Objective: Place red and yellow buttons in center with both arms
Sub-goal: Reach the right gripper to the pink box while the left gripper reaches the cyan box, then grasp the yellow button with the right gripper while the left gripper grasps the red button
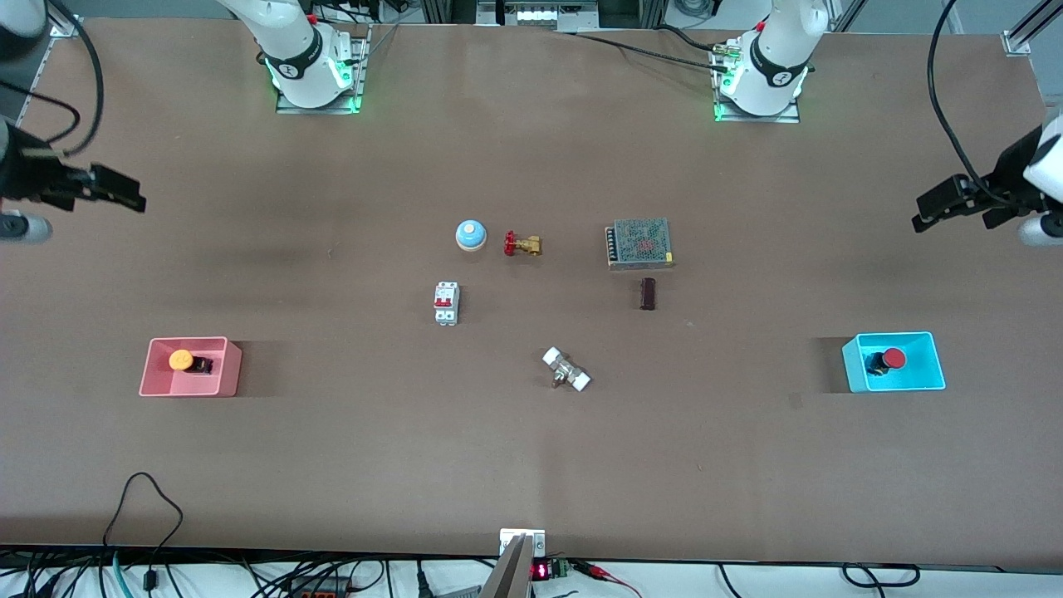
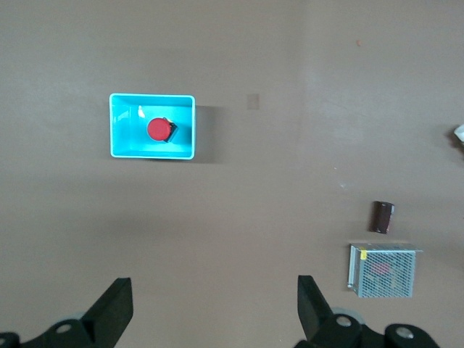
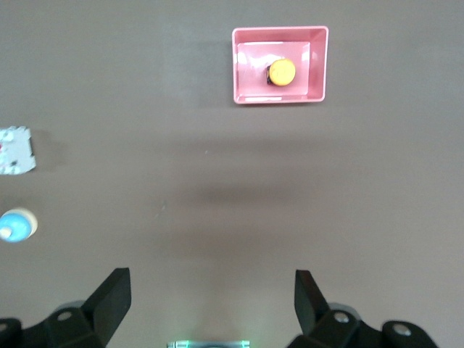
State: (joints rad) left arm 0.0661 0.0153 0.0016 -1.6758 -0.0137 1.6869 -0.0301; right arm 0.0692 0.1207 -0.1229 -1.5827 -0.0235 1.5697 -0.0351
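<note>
- The bench is a matte brown surface. Wide bare strips run along its edge nearest the front camera and between the central cluster of parts and each tray.
- The left arm rises from its base and its wrist hangs high over the bench edge at its own end. The left gripper is released, fingers spread wide with nothing between them, above bare bench, well apart from the cyan tray.
- The right arm mirrors this pose at its own end. The right gripper is also released and empty, fingers spread, above bare bench, well apart from the pink tray.
- The cyan tray sits near the left arm's end. The red button stands inside it, upright.
- The pink tray sits near the right arm's end. The yellow button stands inside it, also upright.
- The meshed power supply lies in the central area, toward the left arm's end, with a dark cylinder just beside it, nearer the front camera.
- The white circuit breaker, blue-domed bell and brass valve stand around the centre.
- A small white-ended fitting lies nearest the front camera of the cluster.
</note>
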